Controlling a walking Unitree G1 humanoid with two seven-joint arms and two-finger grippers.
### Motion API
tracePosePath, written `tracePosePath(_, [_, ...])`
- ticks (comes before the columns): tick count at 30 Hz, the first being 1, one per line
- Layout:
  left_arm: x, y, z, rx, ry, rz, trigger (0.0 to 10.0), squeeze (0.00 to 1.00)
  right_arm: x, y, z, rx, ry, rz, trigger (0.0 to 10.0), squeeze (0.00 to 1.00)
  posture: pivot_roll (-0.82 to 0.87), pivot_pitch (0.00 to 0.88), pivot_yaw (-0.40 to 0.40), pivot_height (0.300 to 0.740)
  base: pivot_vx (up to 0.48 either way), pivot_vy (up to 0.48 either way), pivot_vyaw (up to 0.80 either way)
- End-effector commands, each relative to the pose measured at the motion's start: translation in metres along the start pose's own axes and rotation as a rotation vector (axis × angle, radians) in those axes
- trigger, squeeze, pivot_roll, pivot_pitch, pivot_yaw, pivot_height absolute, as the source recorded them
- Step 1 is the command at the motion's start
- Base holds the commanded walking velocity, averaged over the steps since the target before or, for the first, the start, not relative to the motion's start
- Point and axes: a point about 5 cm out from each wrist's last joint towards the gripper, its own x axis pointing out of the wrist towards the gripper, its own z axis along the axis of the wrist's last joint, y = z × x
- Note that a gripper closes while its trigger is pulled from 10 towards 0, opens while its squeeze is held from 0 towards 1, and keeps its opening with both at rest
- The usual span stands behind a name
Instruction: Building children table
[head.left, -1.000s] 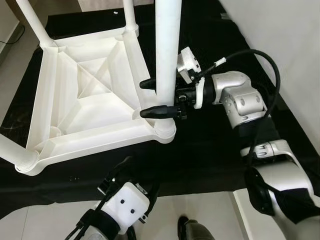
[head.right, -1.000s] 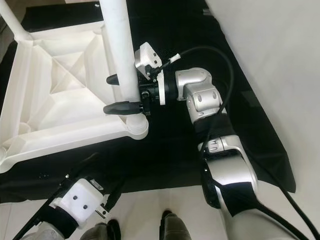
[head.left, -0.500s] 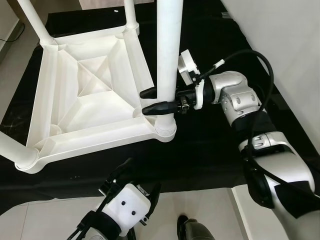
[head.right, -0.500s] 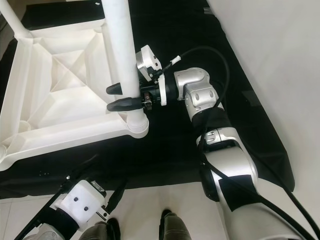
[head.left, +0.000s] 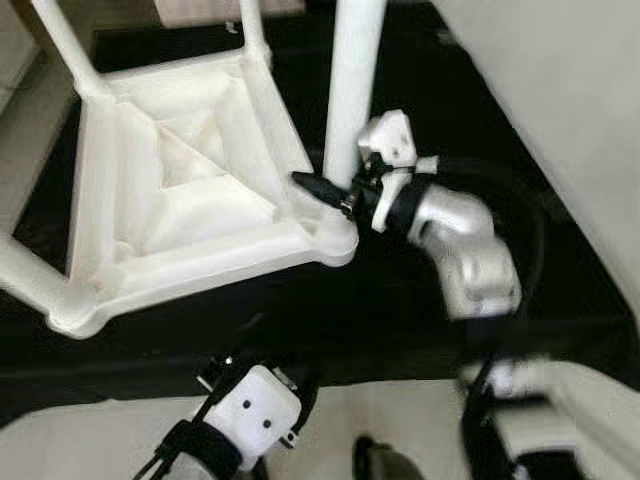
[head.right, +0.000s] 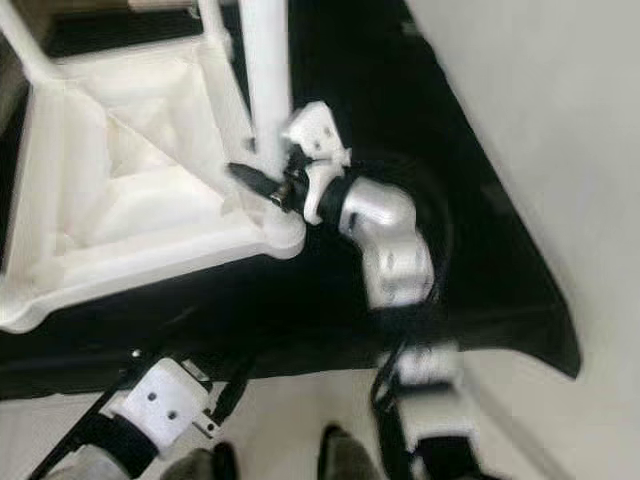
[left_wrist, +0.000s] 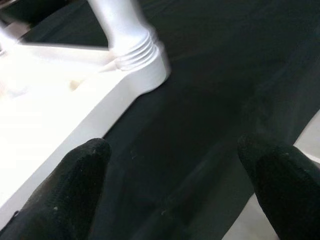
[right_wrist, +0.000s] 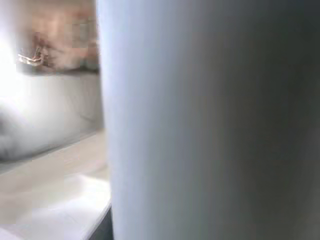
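Note:
A white plastic children's table lies upside down on a black mat, legs pointing up. My right gripper clasps the near-right leg just above its ribbed socket; one black finger shows in front of the leg. The picture is blurred. In the right wrist view the leg stands very close. My left gripper hangs low by the mat's front edge, open, fingers wide apart, facing the table's corner socket.
A white wall panel runs along the right of the mat. Other table legs rise at the far left and back. Pale floor lies in front of the mat.
The table has shifted and the picture has blurred. My right wrist has swung. The left gripper stays put.

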Motion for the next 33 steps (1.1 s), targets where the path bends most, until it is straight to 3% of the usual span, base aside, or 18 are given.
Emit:
tracePosePath(1, [-0.001, 0.000, -0.003, -0.009, 0.019, -0.007, 10.0, 0.00, -0.018, 0.010, -0.030, -0.022, 0.198, -0.102, 0.0, 0.00, -0.04, 0.300, -0.002, 0.740, 0.000, 0.000, 0.00])
tracePosePath(2, [-0.001, 0.000, -0.003, -0.009, 0.019, -0.007, 10.0, 0.00, -0.018, 0.010, -0.030, -0.022, 0.198, -0.102, 0.0, 0.00, -0.04, 0.300, -0.002, 0.740, 0.000, 0.000, 0.00])
tracePosePath(3, [0.000, 0.000, -0.005, -0.007, 0.018, -0.013, 10.0, 0.00, -0.021, 0.026, -0.039, -0.002, 0.254, -0.078, 0.0, 0.00, -0.03, 0.272, -0.011, 0.740, 0.000, 0.000, 0.00])
tracePosePath(6, [0.001, -0.001, -0.006, -0.007, 0.018, -0.014, 10.0, 0.00, -0.015, 0.025, -0.041, 0.001, 0.259, -0.060, 0.0, 0.00, -0.03, 0.272, -0.011, 0.740, 0.000, 0.000, 0.00])
tracePosePath(7, [0.001, -0.001, -0.007, -0.005, 0.020, -0.008, 10.0, 0.00, -0.008, 0.023, -0.039, 0.009, 0.254, -0.040, 10.0, 0.00, -0.04, 0.264, -0.008, 0.740, 0.000, 0.000, 0.00])
tracePosePath(12, [0.001, 0.000, -0.007, -0.004, 0.023, 0.006, 10.0, 0.00, 0.001, 0.021, -0.027, 0.030, 0.205, 0.014, 10.0, 0.00, -0.04, 0.264, -0.010, 0.740, 0.000, 0.000, 0.00])
tracePosePath(13, [0.001, 0.000, -0.007, -0.004, 0.023, 0.008, 10.0, 0.00, 0.007, 0.020, -0.019, 0.050, 0.158, 0.080, 10.0, 0.51, -0.04, 0.261, -0.010, 0.740, 0.000, 0.000, 0.00])
tracePosePath(14, [0.001, 0.000, -0.007, -0.004, 0.023, 0.008, 10.0, 0.00, 0.007, 0.020, -0.019, 0.050, 0.158, 0.080, 10.0, 0.51, -0.04, 0.261, -0.010, 0.740, 0.000, 0.000, 0.00])
tracePosePath(15, [0.001, 0.000, -0.007, -0.004, 0.022, 0.006, 10.0, 0.00, 0.009, 0.022, -0.011, 0.062, 0.125, 0.140, 10.0, 1.00, -0.04, 0.260, -0.009, 0.740, 0.000, 0.000, 0.00])
tracePosePath(17, [0.001, 0.000, -0.007, -0.004, 0.022, 0.006, 10.0, 0.00, 0.009, 0.022, -0.011, 0.062, 0.125, 0.140, 10.0, 1.00, -0.04, 0.260, -0.009, 0.740, 0.000, 0.000, 0.00])
tracePosePath(18, [0.001, 0.000, -0.007, -0.006, 0.019, 0.001, 10.0, 0.00, 0.014, 0.023, 0.005, 0.025, 0.039, 0.299, 10.0, 1.00, -0.04, 0.256, -0.008, 0.740, 0.000, 0.000, 0.00])
tracePosePath(19, [0.001, 0.000, -0.007, -0.006, 0.019, 0.001, 10.0, 0.00, 0.014, 0.023, 0.005, 0.025, 0.039, 0.299, 10.0, 1.00, -0.04, 0.256, -0.008, 0.740, 0.000, 0.000, 0.00])
tracePosePath(20, [0.001, -0.001, -0.007, -0.008, 0.018, -0.003, 10.0, 0.00, 0.013, 0.024, 0.018, -0.002, -0.004, 0.468, 10.0, 1.00, -0.04, 0.254, -0.010, 0.740, 0.000, 0.000, 0.00])
tracePosePath(21, [0.001, -0.002, -0.006, -0.011, 0.016, -0.005, 10.0, 0.00, 0.014, 0.017, 0.025, -0.101, -0.011, 0.699, 10.0, 1.00, -0.03, 0.253, -0.012, 0.740, 0.000, 0.000, 0.00])
tracePosePath(26, [0.000, -0.002, -0.006, -0.011, 0.015, -0.003, 10.0, 0.00, 0.022, 0.004, 0.024, -0.127, 0.012, 0.763, 10.0, 0.97, -0.02, 0.253, -0.013, 0.740, 0.000, 0.000, 0.00])
tracePosePath(27, [0.000, -0.003, -0.005, -0.011, 0.015, -0.002, 10.0, 0.00, 0.029, -0.002, 0.027, -0.110, 0.014, 0.807, 10.0, 0.00, -0.01, 0.254, -0.011, 0.740, 0.000, 0.000, 0.00])
tracePosePath(33, [-0.002, -0.002, -0.004, -0.012, 0.016, -0.006, 10.0, 0.00, 0.045, -0.019, 0.042, -0.027, -0.003, 0.951, 10.0, 0.00, 0.01, 0.265, -0.002, 0.740, 0.000, 0.000, 0.00])
